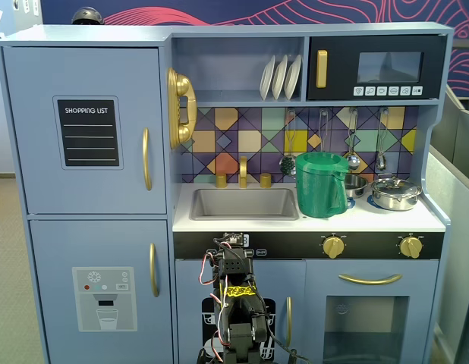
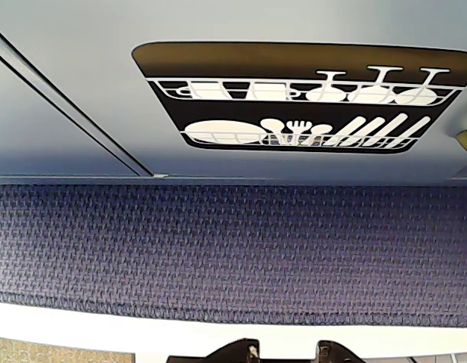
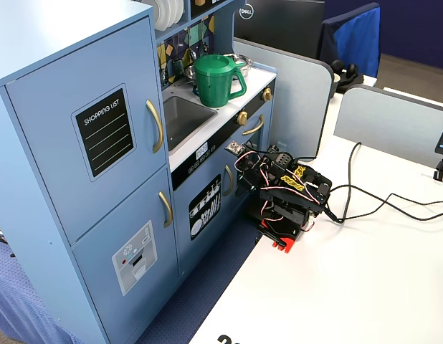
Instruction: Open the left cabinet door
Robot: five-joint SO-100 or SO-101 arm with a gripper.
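The left cabinet door (image 1: pixel 86 129) is light blue with a black "SHOPPING LIST" panel and a curved gold handle (image 1: pixel 146 158). It is closed in both fixed views (image 3: pixel 92 136), with its handle (image 3: pixel 156 125) on its right edge. My arm is folded low on the white table, in front of the door with the dish-rack print (image 2: pixel 294 94). My gripper (image 1: pixel 233 244) points mostly down at the table's edge, well below and to the right of the left door's handle. Its jaws (image 3: pixel 242 185) look close together and hold nothing. Only two black tips show at the bottom edge of the wrist view (image 2: pixel 290 354).
A light-blue door with a water-dispenser print (image 1: pixel 105 296) sits below the left door. A green pitcher (image 1: pixel 320 184) and a pot (image 1: pixel 395 192) stand on the counter. Blue carpet (image 2: pixel 233 249) lies between the white table (image 3: pixel 350 287) and the kitchen. Cables (image 3: pixel 379 204) trail to the right.
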